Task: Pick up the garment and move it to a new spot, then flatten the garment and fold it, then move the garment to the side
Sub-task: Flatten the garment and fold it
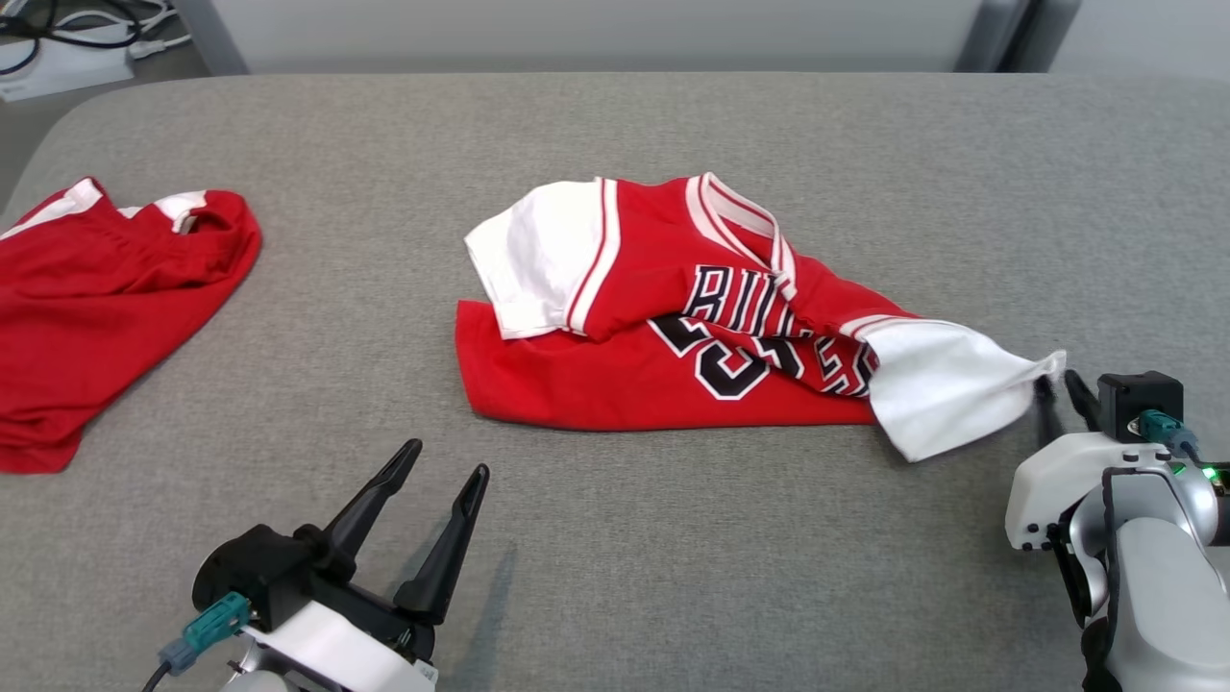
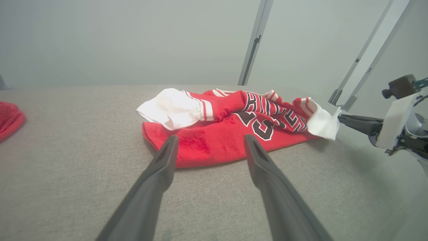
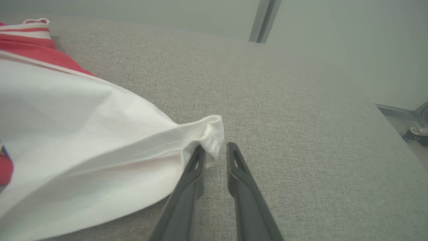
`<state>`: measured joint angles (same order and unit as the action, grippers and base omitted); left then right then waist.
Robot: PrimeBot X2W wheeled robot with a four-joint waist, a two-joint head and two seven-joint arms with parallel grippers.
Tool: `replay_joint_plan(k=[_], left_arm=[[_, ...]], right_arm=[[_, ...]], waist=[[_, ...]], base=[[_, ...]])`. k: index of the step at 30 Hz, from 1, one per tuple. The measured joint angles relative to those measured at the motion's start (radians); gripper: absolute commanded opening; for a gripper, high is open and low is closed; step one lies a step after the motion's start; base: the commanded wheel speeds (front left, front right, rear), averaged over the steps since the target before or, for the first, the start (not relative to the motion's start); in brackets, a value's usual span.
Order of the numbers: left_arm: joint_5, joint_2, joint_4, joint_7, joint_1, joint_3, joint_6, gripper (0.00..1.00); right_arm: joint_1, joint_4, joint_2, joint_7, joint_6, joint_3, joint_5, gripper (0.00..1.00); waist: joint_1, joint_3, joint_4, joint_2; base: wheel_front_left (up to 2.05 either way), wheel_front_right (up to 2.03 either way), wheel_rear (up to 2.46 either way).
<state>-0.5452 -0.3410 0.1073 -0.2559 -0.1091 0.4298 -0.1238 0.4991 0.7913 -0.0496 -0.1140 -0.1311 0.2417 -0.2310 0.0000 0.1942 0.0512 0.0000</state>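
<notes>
The garment point(image 1: 673, 336) is a red jersey with white sleeves and black lettering, lying crumpled in the middle of the grey padded table point(image 1: 615, 125). One white sleeve is drawn out to the right toward my right gripper point(image 1: 1057, 382). In the right wrist view the sleeve point(image 3: 83, 134) ends in a corner that rests at the tips of my right gripper point(image 3: 216, 147), whose fingers stand a narrow gap apart. My left gripper point(image 1: 447, 459) is wide open and holds nothing, in front of the jersey's near hem. The left wrist view shows the jersey point(image 2: 217, 140) just beyond the left gripper point(image 2: 211, 138).
A second red garment point(image 1: 106, 288) with white trim lies at the table's left edge, also seen as a red garment point(image 2: 8, 118) in the left wrist view. Cables lie on the floor beyond the table's far left corner. Bare grey table surface surrounds the jersey.
</notes>
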Motion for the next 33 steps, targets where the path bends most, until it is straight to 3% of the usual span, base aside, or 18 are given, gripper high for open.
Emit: replay_joint_plan(k=[10, 15, 23, 28, 33], left_arm=[[0.000, -0.021, 0.062, 0.000, -0.048, 0.037, 0.000, 1.00], [0.000, -0.015, 0.063, 0.000, -0.048, 0.050, 0.000, 1.00], [0.000, -0.013, 0.063, 0.000, -0.042, 0.052, 0.000, 1.00], [0.000, -0.009, 0.065, 0.000, -0.042, 0.052, 0.000, 1.00], [-0.001, 0.004, 0.064, 0.000, -0.042, 0.055, 0.000, 1.00]], right_arm=[[-0.035, -0.056, 0.000, -0.023, 0.000, -0.073, 0.049, 1.00], [-0.082, -0.134, 0.001, -0.031, 0.000, -0.227, 0.079, 1.00], [-0.124, -0.260, -0.001, -0.008, 0.000, -0.371, 0.094, 1.00], [-0.122, -0.293, -0.004, 0.067, 0.000, -0.479, 0.108, 1.00], [-0.130, -0.299, -0.003, 0.114, 0.000, -0.484, 0.105, 1.00]], waist=[[0.0000, -0.004, -0.075, 0.0000], [0.0000, -0.001, -0.105, 0.0000], [0.0000, -0.007, -0.103, 0.0000], [0.0000, -0.010, -0.090, 0.0000], [0.0000, -0.006, -0.070, 0.0000]], base=[[0.00, 0.00, 0.00], [0.00, 0.00, 0.00], [0.00, 0.00, 0.00], [0.00, 0.00, 0.00], [0.00, 0.00, 0.00]])
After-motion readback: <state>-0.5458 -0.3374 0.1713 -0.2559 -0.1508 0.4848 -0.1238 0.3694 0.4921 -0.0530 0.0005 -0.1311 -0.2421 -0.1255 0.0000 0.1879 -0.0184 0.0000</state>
